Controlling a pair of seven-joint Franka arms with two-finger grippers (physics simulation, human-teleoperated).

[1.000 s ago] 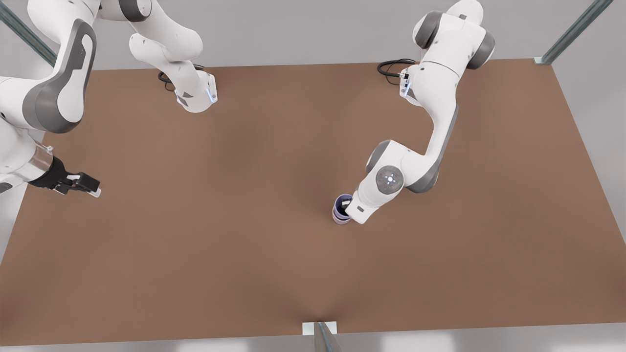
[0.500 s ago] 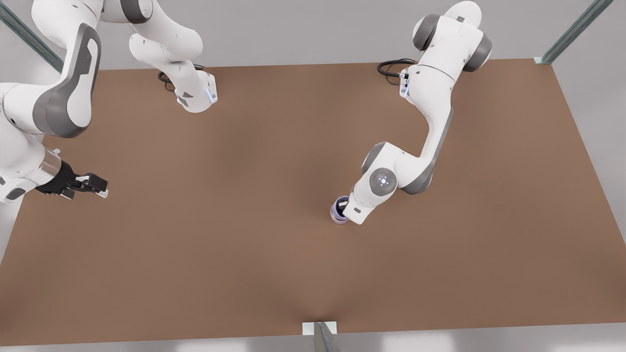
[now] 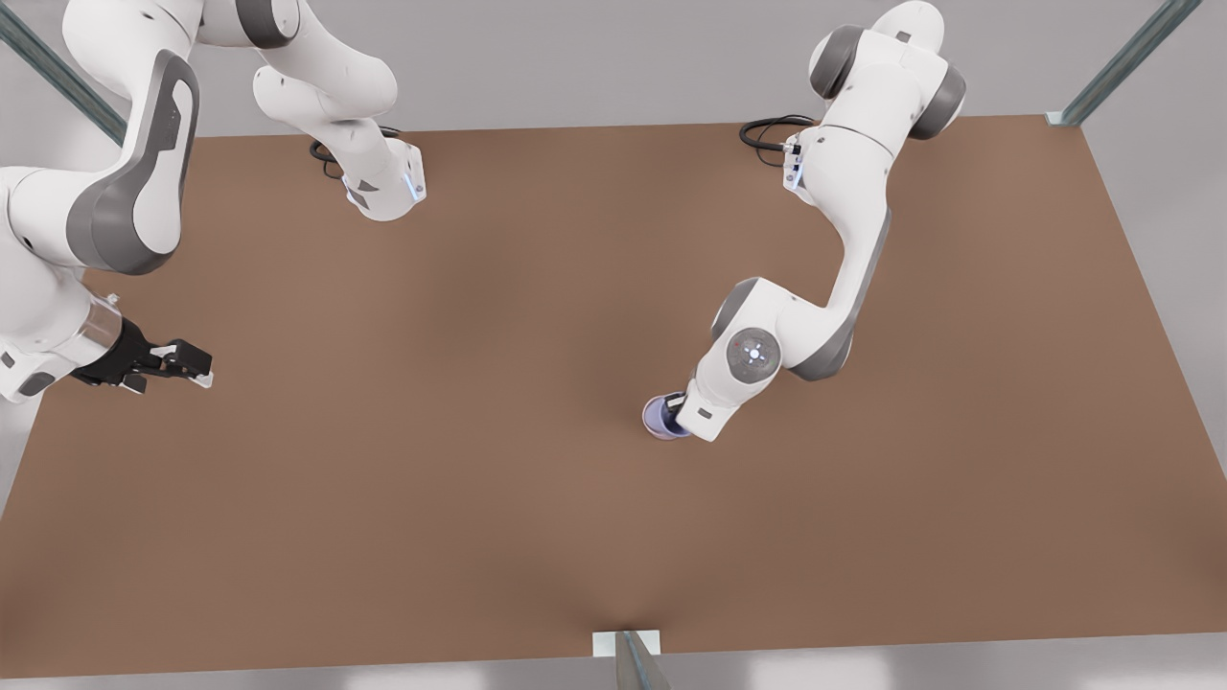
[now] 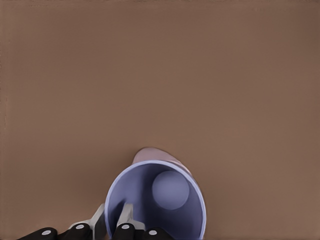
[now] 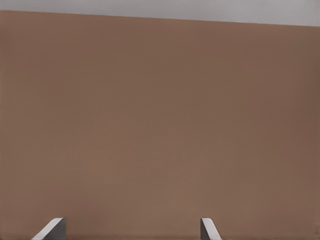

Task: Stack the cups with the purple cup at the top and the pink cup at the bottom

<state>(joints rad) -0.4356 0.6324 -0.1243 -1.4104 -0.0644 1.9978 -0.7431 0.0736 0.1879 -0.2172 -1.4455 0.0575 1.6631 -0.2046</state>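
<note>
Lowered since 1 s ago, the purple cup point(image 4: 160, 200) now sits deeper over the pink cup point(image 4: 152, 152), of which a sliver of pink wall shows beyond its rim. In the front view the pair stands right of the table's point(image 3: 479, 537) middle, at about mid-depth. The left gripper point(image 4: 112, 220) pinches the purple cup's wall, 1 finger inside and 1 outside. Nesting looks nearly done, though whether the cup is fully seated is hard to tell; release and retreat remain. The right gripper point(image 3: 187, 364) waits at the front view's far left, its fingers spread wide over bare table.
</note>
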